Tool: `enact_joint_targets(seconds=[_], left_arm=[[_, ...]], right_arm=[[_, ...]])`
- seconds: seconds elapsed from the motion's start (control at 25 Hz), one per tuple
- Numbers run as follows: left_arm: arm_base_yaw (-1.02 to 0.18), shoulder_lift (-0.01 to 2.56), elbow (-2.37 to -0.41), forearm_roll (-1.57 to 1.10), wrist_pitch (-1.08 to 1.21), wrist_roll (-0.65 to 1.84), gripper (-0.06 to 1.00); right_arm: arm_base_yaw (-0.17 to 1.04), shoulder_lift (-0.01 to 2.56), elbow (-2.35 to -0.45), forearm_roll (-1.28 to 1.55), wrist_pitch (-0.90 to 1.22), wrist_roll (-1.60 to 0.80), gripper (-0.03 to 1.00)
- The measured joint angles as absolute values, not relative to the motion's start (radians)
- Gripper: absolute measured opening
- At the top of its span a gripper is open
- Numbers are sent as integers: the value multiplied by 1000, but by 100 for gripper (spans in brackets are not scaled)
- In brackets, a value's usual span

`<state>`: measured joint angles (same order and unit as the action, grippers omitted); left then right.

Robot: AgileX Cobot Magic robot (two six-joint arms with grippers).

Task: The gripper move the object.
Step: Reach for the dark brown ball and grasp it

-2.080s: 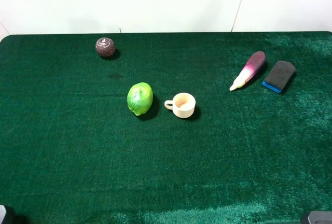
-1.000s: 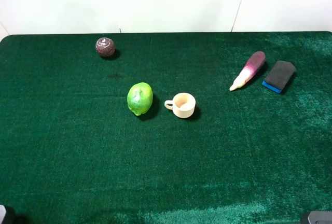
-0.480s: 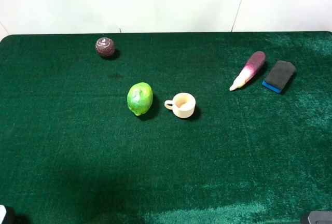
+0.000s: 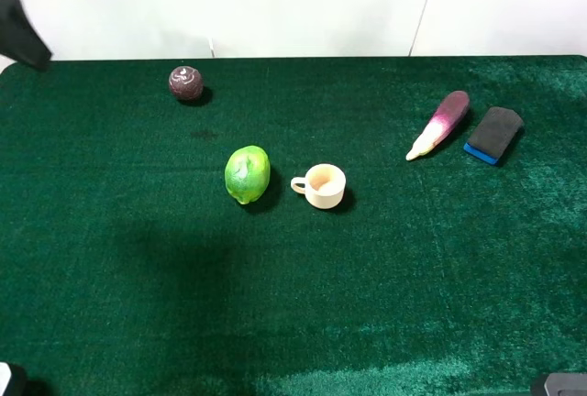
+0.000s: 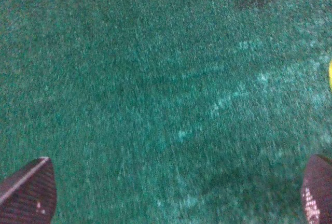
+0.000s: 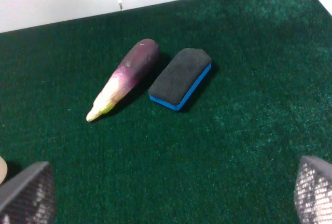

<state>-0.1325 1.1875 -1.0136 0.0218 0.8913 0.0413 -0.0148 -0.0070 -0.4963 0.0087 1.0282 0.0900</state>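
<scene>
The object, a small dark maroon ball-like fruit (image 4: 186, 82) with pale marks on top, sits at the far left of the green cloth, with nothing holding it. A dark part of the left arm (image 4: 23, 38) shows at the upper left corner, left of the fruit and apart from it. In the left wrist view my left gripper (image 5: 174, 198) is open and empty over bare cloth, and the fruit is out of that view. My right gripper (image 6: 171, 195) is open and empty, high above the table.
A green lime-like fruit (image 4: 247, 174) and a cream cup (image 4: 321, 185) sit side by side mid-table. The purple-and-white eggplant (image 4: 438, 124) and a black-and-blue eraser block (image 4: 493, 134) lie at the far right. A white wall runs behind the table's far edge.
A dark part of the left arm has come into the upper left corner of the exterior view, and a shadow has spread over the cloth at lower left. The objects have not moved.
</scene>
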Motion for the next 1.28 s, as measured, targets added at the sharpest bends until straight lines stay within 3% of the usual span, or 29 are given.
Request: enact_joint_targets(seconds=[0.44, 1.28], left_arm=[[-132, 1512, -1214, 22, 830, 52, 95], [-163, 2091, -1782, 22, 945, -19, 95]], right_arm=[[-15, -7, -496, 9, 1028, 90, 69], [-15, -7, -496, 9, 1028, 90, 69]])
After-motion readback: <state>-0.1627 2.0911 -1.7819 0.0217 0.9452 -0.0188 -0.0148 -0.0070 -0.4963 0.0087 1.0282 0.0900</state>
